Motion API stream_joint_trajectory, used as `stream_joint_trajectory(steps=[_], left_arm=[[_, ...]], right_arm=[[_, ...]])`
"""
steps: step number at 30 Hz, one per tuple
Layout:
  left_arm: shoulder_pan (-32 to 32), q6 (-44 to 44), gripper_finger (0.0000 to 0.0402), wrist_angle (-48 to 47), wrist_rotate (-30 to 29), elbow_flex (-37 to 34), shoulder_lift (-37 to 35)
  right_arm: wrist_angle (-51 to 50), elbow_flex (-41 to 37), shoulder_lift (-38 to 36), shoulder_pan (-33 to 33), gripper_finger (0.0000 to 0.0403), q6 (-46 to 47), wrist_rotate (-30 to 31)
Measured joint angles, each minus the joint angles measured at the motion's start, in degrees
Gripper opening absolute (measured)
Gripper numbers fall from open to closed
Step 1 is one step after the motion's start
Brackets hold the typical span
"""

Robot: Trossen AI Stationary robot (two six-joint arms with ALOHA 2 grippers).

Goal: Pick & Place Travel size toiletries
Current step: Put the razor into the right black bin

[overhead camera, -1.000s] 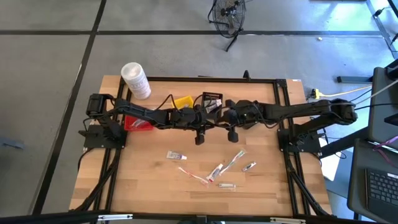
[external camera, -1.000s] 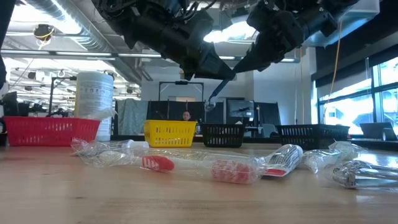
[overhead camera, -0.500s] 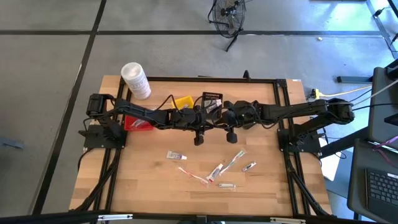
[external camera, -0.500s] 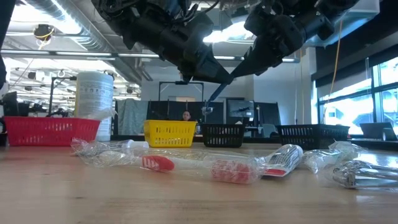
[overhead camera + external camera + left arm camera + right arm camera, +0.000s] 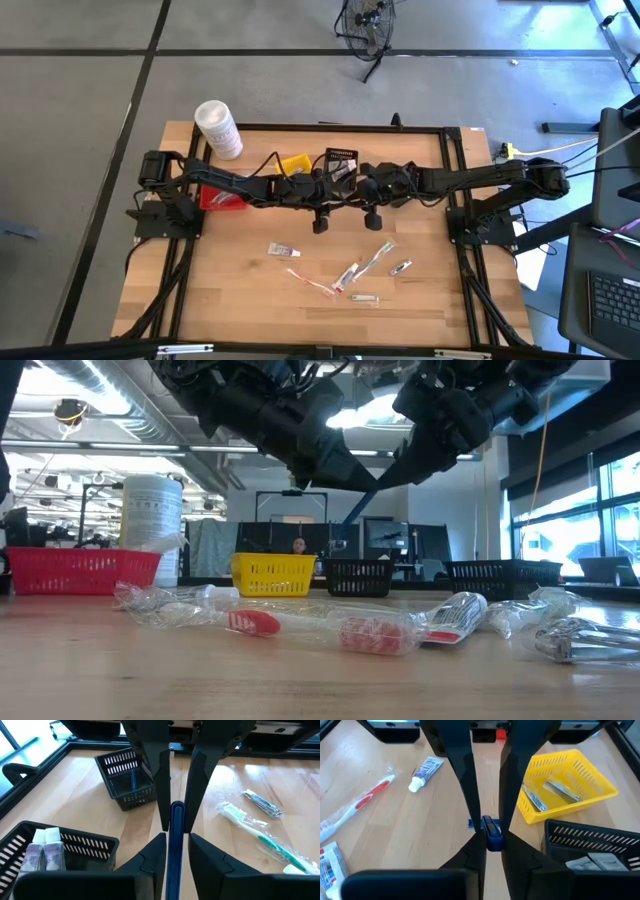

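A slim blue stick [image 5: 352,510] hangs in mid-air over the table's middle, held between both grippers. My left gripper [image 5: 338,186] comes from the left and my right gripper [image 5: 356,184] from the right, meeting tip to tip; both are shut on the stick. It shows between my left fingers [image 5: 176,836] and my right fingers [image 5: 492,837]. Other toiletries lie flat on the near half of the table: a white tube [image 5: 283,250], a wrapped red toothbrush [image 5: 312,284], wrapped sticks [image 5: 375,256] and a sachet [image 5: 365,298]. My left gripper pinches the blue stick's shaft [image 5: 175,851] between its two fingers. The stick lies across the fingers, its free end hanging down and back below them. It is lifted clear of the table. My right gripper pinches the stick's outer end [image 5: 493,826] between its two fingertips, coming from the table's right against the left gripper. The stick slants down below it in the low view.
At the far side stand a red basket [image 5: 222,198], a yellow basket [image 5: 560,780] with silvery clippers in it, and black baskets [image 5: 125,780], one holding two small bottles [image 5: 42,852]. A white tub [image 5: 218,128] stands at the far left corner. Bare wood shows near the front edge.
Both grippers have kept the blue stick between them above the table's middle. The right gripper has shifted only slightly against the left one. The stick has stayed at about the same height and slant.
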Motion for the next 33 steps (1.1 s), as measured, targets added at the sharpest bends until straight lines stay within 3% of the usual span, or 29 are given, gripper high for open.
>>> stream_joint_trajectory(steps=[4, 8, 23, 26, 33], left_arm=[[-0.02, -0.02, 0.0081, 0.00, -1.50, 0.00, 0.00], [0.00, -0.09, 0.0081, -0.37, -2.95, 0.00, 0.00], [-0.02, -0.15, 0.0082, -0.85, -2.80, -0.11, 0.00], [-0.17, -0.15, 0.0082, -1.11, -2.80, -0.11, 0.00], [-0.98, 0.00, 0.0082, -1.49, -2.75, -0.11, 0.00]], right_arm=[[-2.79, 0.00, -0.02, 0.00, 0.0047, 0.34, 0.22], [-9.22, 0.53, -1.05, 0.00, 0.0048, 0.49, 4.96], [-56.75, 20.46, -7.78, 0.76, 0.0050, 1.95, 20.83], [-59.28, 19.41, -11.68, 0.67, 0.0047, 1.95, 22.05], [-55.65, 7.46, -22.80, -0.73, 0.0051, -0.04, 22.05]])
